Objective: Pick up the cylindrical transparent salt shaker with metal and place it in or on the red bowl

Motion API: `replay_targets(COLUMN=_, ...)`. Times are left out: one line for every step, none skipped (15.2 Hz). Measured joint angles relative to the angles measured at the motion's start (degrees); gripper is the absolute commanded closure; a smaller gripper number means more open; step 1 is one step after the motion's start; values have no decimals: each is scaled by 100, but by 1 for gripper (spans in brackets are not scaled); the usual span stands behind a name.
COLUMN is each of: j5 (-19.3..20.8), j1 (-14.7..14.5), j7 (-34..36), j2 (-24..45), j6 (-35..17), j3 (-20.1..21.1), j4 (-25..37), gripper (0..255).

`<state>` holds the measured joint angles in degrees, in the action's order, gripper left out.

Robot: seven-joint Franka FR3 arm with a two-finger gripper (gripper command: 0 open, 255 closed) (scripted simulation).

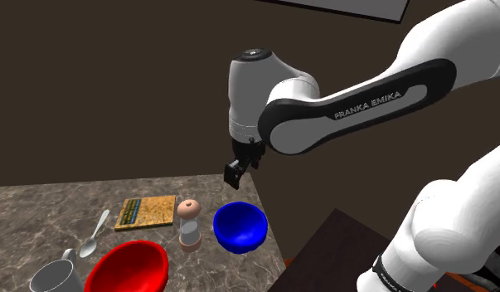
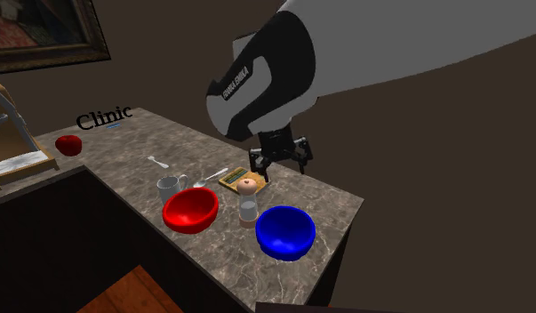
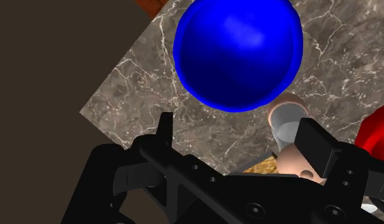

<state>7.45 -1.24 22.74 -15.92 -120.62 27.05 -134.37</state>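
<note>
The salt shaker (image 1: 189, 225) has a clear body and a pinkish rounded top. It stands upright on the marble counter between the red bowl (image 1: 130, 267) and the blue bowl (image 1: 240, 226). My gripper (image 1: 237, 171) hangs open well above the counter, behind the shaker and the blue bowl, holding nothing. In the second exterior view the gripper (image 2: 280, 164) hovers over the far side of the counter behind the shaker (image 2: 248, 199) and red bowl (image 2: 191, 210). In the wrist view the shaker (image 3: 287, 125) sits close by one finger (image 3: 314, 145), with the red bowl (image 3: 379, 135) at the right edge.
A tan book (image 1: 146, 211) lies behind the shaker, with a spoon (image 1: 94, 235) and a white mug (image 1: 55, 278) toward the shoulder view's left. The blue bowl (image 3: 238, 51) sits near the counter's edge (image 1: 273, 240). A small red object (image 2: 68, 144) rests farther along the counter.
</note>
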Motion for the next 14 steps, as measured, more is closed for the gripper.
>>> replay_targets(j5=120, j1=15, j7=184, j2=200, j6=-104, j3=108, j4=69, gripper=0)
replay_targets(j5=256, j1=25, j7=388, j2=421, j6=-164, j3=223, j4=192, gripper=0)
replay_targets(j5=446, j1=46, j7=623, j2=717, j6=-237, j3=342, j4=362, gripper=0)
replay_targets(j5=613, j1=48, j7=823, j2=942, j6=-271, j3=428, j4=495, gripper=0)
replay_targets(j5=768, j1=61, j7=954, j2=1120, j6=-327, j3=464, j4=577, gripper=0)
replay_targets(j5=967, j1=39, j7=1175, j2=1375, j6=-359, j3=543, j4=724, gripper=0)
replay_targets(j5=1227, j1=29, j7=1404, j2=1714, j6=-394, j3=585, j4=936, gripper=0)
replay_targets(j5=1417, j1=-30, j7=1620, j2=1937, j6=-389, j3=629, j4=1073, gripper=0)
replay_targets(j5=1584, j1=-85, j7=1781, j2=2137, j6=-350, j3=650, j4=1238, gripper=0)
replay_targets(j5=1802, j1=-151, j7=1964, j2=2415, j6=-337, j3=647, j4=1441, gripper=0)
replay_targets(j5=2030, j1=-240, j7=2162, j2=2698, j6=-338, j3=631, j4=1619, gripper=0)
replay_targets(j5=2208, j1=-337, j7=2319, j2=2938, j6=-290, j3=613, j4=1821, gripper=0)
replay_targets(j5=2394, j1=-458, j7=2469, j2=3220, j6=-216, j3=581, j4=2088, gripper=0)
replay_targets(j5=2505, j1=-526, j7=2577, j2=3353, j6=-229, j3=557, j4=2157, gripper=0)
